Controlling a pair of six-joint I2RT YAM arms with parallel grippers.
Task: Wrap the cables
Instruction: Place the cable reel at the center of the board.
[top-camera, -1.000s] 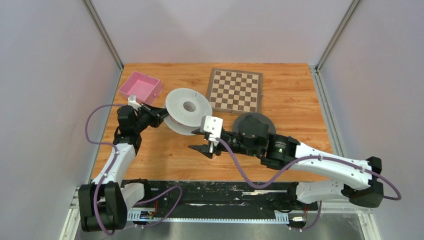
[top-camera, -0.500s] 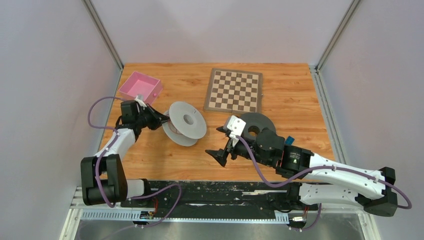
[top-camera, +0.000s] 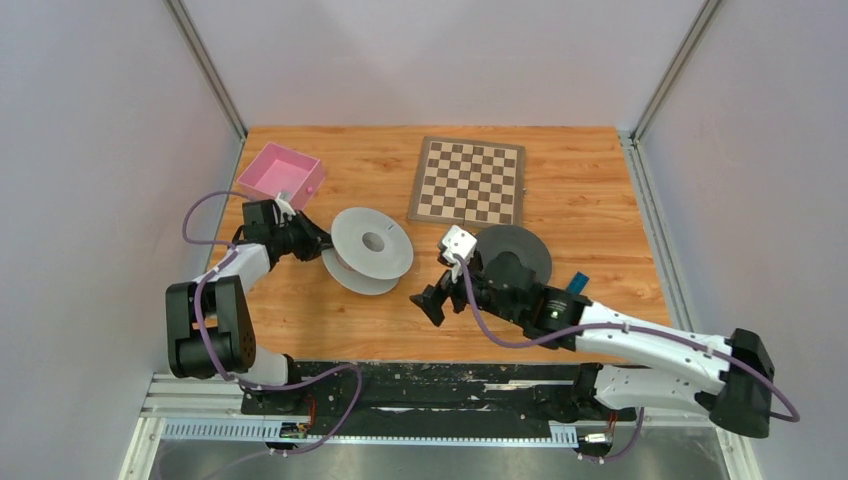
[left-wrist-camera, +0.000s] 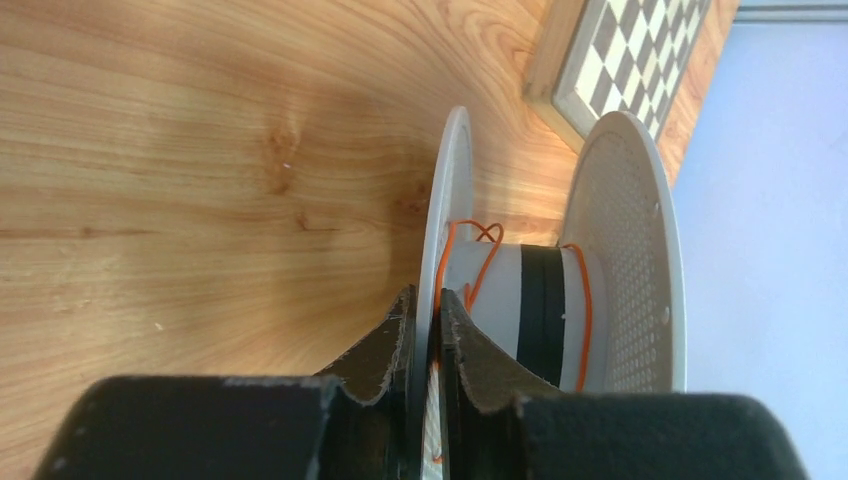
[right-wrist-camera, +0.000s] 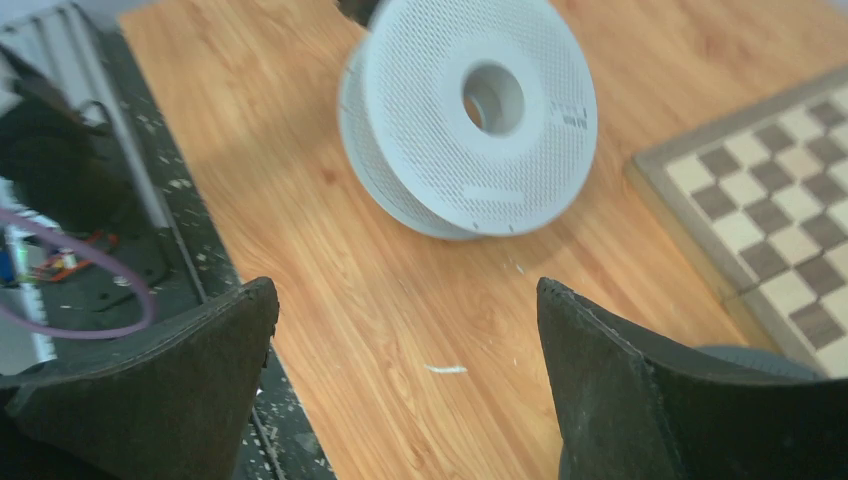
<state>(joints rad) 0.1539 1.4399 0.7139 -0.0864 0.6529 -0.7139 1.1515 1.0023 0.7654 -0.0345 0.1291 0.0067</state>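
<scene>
Orange-red cable (left-wrist-camera: 486, 232): a thin wire on the hub of the grey spool (top-camera: 372, 245), between its two flanges. In the left wrist view it makes a small loose loop close to the left flange, and another strand runs around the hub near the right flange.
Where the cable is: left of the table's middle, on the spool, clear of the table top.
Hub: pale, with a black band around it beside the cable.
Grey spool: round with perforated flanges and tilted, so its open centre hole faces up and toward the right.
Left fingers (left-wrist-camera: 385, 345): closed on the rim of one flange at the spool's left side, one finger against each face of that flange.
Right fingers (right-wrist-camera: 620, 380): spread wide apart with nothing between them, over bare wood to the near right of the grey spool and apart from it.
White scrap (right-wrist-camera: 445, 369): a small fleck lying on the wood between the right fingers in the wrist view.
Black spool (top-camera: 522, 243): lies flat, just right of the right fingers, partly hidden by the right arm.
Chessboard (top-camera: 470, 180): flat on the table, far of both spools.
Pink box (top-camera: 282, 174): at the far left, just beyond the left wrist.
Table (top-camera: 590, 200): orange-brown wood grain.
</scene>
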